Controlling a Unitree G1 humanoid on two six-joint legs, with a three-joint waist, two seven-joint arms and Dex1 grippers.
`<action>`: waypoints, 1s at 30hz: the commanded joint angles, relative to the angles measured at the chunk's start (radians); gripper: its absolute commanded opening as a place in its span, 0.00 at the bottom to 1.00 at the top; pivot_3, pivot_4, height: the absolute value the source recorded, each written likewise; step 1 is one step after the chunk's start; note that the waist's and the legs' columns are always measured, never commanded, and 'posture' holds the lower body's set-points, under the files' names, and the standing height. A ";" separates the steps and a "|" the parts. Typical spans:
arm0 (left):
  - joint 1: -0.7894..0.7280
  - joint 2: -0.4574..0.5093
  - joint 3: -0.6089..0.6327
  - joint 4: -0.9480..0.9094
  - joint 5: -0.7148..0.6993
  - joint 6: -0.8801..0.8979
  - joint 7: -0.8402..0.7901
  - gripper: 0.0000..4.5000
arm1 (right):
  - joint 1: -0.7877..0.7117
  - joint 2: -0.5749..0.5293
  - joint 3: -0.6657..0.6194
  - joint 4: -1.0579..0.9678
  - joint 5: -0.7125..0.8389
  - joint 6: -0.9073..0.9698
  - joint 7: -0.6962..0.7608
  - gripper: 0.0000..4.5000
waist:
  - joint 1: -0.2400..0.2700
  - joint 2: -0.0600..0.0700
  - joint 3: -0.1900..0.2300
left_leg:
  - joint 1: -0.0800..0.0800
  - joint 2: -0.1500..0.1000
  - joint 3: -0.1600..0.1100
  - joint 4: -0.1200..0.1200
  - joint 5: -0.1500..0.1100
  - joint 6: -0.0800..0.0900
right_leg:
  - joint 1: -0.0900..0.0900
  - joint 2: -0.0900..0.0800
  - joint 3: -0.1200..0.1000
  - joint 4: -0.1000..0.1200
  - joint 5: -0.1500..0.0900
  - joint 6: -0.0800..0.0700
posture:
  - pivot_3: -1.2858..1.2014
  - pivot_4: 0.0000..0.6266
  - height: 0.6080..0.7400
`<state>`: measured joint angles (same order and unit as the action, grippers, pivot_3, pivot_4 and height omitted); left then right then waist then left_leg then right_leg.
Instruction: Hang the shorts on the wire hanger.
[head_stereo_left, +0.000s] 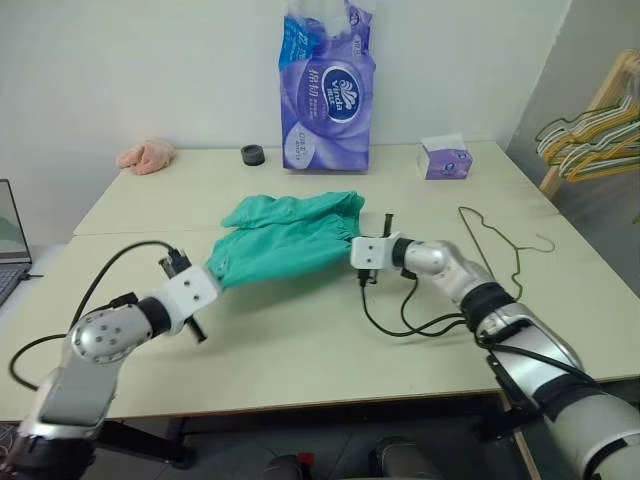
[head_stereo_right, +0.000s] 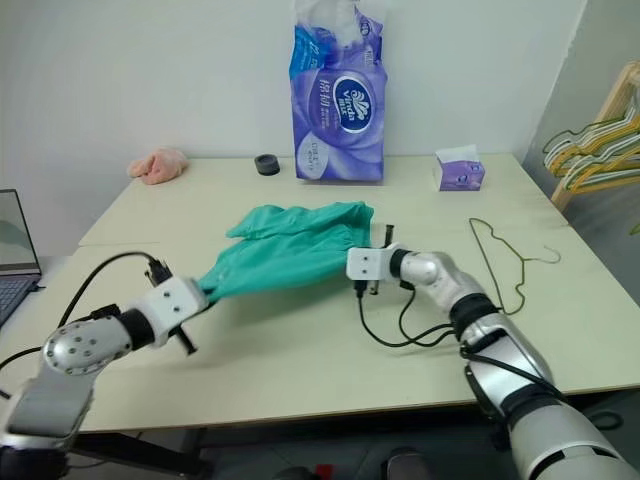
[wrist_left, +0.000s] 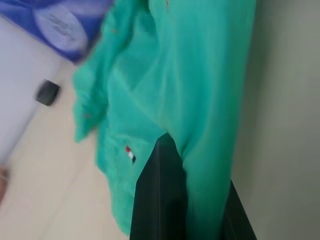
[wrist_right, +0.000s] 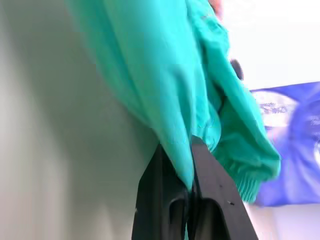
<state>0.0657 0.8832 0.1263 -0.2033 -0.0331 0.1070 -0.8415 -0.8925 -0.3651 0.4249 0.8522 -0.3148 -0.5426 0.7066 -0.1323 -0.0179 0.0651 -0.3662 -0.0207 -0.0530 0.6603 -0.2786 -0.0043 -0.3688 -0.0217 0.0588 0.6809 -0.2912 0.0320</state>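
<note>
Pinching shorts (head_stereo_left: 285, 238) in both shut hands, left hand (head_stereo_left: 212, 275), right hand (head_stereo_left: 352, 240), wire hanger (head_stereo_left: 497, 245) beside

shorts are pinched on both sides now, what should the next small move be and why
Probably lift both arms together and raise the shorts high over the middle of the table. The left end effector and right end effector are each shut on an edge of the cloth, which hangs stretched between them, while the hanger lies flat on the table, apart from the cloth.
</note>
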 joint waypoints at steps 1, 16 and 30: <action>0.045 0.094 0.043 -0.038 -0.111 0.066 -0.172 0.00 | 0.077 -0.104 -0.038 -0.291 0.242 0.165 0.386 0.01 | -0.005 0.000 0.000 | 0.000 0.000 0.000 0.000 0.000 0.000 | 0.000 0.000 0.000 0.000 0.000 0.000 | 0.47 0.00 1.00; -1.115 -0.050 -0.368 1.049 0.303 -0.252 0.190 0.00 | -0.452 -0.117 -0.011 0.191 0.090 0.321 0.148 0.01 | -0.014 0.003 0.003 | 0.000 -0.002 -0.012 0.001 0.011 -0.004 | -0.001 0.002 -0.015 0.001 0.009 -0.003 | 0.46 0.00 1.00; -1.117 0.211 -0.469 0.926 0.549 -0.651 0.493 0.00 | -0.515 -0.169 0.117 0.298 -0.308 -0.300 -0.711 0.01 | -0.106 0.001 -0.005 | -0.053 -0.005 0.000 -0.016 0.026 -0.031 | -0.067 -0.009 -0.008 0.015 0.007 0.002 | 0.46 0.00 1.00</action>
<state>-1.1396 1.0537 -0.3653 0.7775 0.5779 -0.5877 -0.2346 -1.4610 -0.5179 0.5411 1.1265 -0.6283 -0.8067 -0.0511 -0.2383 -0.0165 0.0605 -0.4090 -0.0258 -0.0527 0.6452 -0.2517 -0.0326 -0.4246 -0.0298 0.0505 0.6947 -0.2847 0.0335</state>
